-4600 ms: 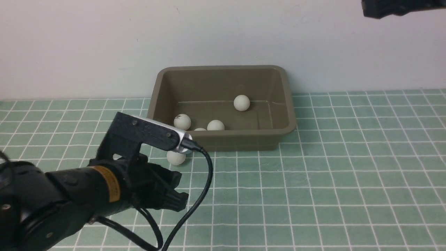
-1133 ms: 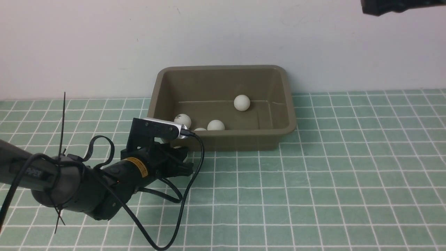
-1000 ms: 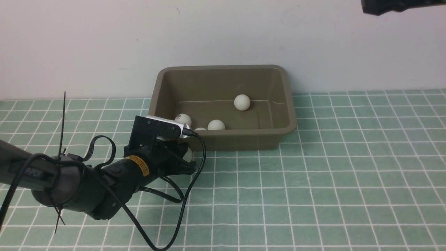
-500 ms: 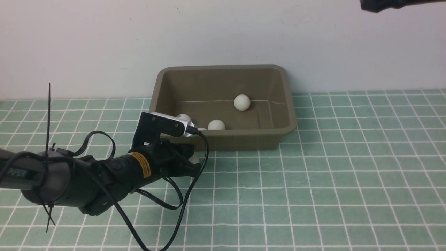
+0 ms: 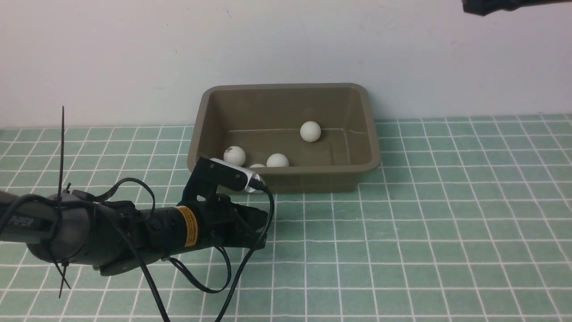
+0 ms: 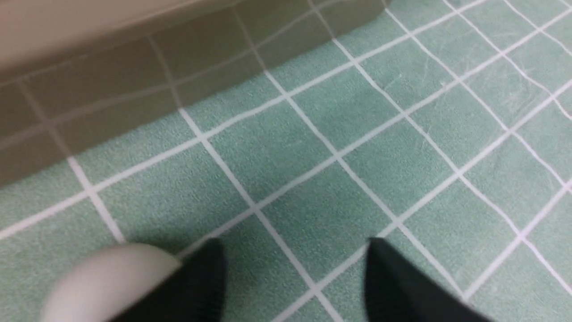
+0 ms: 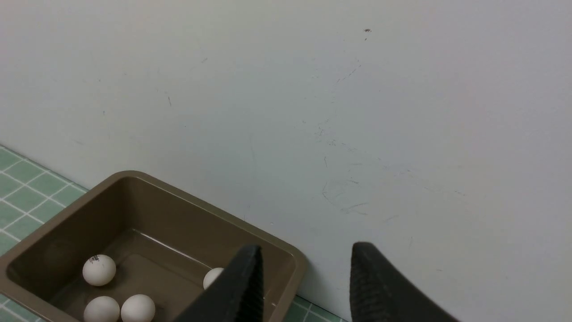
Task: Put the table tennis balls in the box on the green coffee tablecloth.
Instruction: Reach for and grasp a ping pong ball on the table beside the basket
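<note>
The olive-brown box (image 5: 286, 179) stands on the green coffee tablecloth (image 5: 402, 223) against the wall. Inside lie several table tennis balls, among them one at the back (image 5: 310, 131) and two near the front wall (image 5: 234, 155) (image 5: 277, 160). My left gripper (image 5: 262, 223) lies low on the cloth just in front of the box. In the left wrist view this gripper (image 6: 293, 243) is open with only cloth between its fingers. One white ball (image 6: 107, 281) rests on the cloth outside the jaws, beside one finger (image 6: 201, 286). My right gripper (image 7: 307, 248) is open and empty, high above the box (image 7: 178, 214).
The white wall (image 5: 134, 58) runs right behind the box. The left arm's cable (image 5: 241, 268) loops down onto the cloth in front of the gripper. Part of the right arm (image 5: 491, 6) shows at the top right corner. Green cloth stretches to the right of the box.
My left arm has sunk lower and swung right along the box's front wall, and its jaws are still open. The ball on the cloth is now hidden behind it in the front view.
</note>
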You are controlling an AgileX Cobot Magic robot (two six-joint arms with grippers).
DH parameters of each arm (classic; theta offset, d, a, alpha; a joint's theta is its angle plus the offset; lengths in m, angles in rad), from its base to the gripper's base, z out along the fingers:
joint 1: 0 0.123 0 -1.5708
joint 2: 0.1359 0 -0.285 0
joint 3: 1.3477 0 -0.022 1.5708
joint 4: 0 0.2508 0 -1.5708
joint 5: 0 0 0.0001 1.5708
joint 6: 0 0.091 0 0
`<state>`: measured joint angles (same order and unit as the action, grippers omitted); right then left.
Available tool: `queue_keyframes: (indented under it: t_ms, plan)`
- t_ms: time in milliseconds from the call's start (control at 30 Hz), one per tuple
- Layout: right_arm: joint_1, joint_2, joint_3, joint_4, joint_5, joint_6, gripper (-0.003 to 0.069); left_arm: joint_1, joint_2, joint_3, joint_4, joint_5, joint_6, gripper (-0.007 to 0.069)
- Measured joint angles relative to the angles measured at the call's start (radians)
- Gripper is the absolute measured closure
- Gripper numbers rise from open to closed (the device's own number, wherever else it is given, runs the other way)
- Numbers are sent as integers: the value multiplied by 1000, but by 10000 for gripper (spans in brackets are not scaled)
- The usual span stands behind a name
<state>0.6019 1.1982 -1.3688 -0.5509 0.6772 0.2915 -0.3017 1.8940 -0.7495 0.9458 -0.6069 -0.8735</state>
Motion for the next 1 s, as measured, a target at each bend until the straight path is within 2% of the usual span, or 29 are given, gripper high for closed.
queue_keyframes:
  t_ms: [100,167,567,767,900,1000]
  plan:
    - [0,0,0,0,0,0,398,0,0,0,5,3,-4,130]
    - [0,0,0,0,0,0,398,0,0,0,6,23,-6,95]
    - [0,0,0,0,-1,0,398,0,0,0,6,106,-22,84]
    - [0,0,0,0,-1,0,398,0,0,0,6,130,-51,182]
    - [0,0,0,0,-1,0,398,0,0,0,6,163,-73,306]
    - [0,0,0,0,-1,0,398,0,0,0,6,173,-77,438]
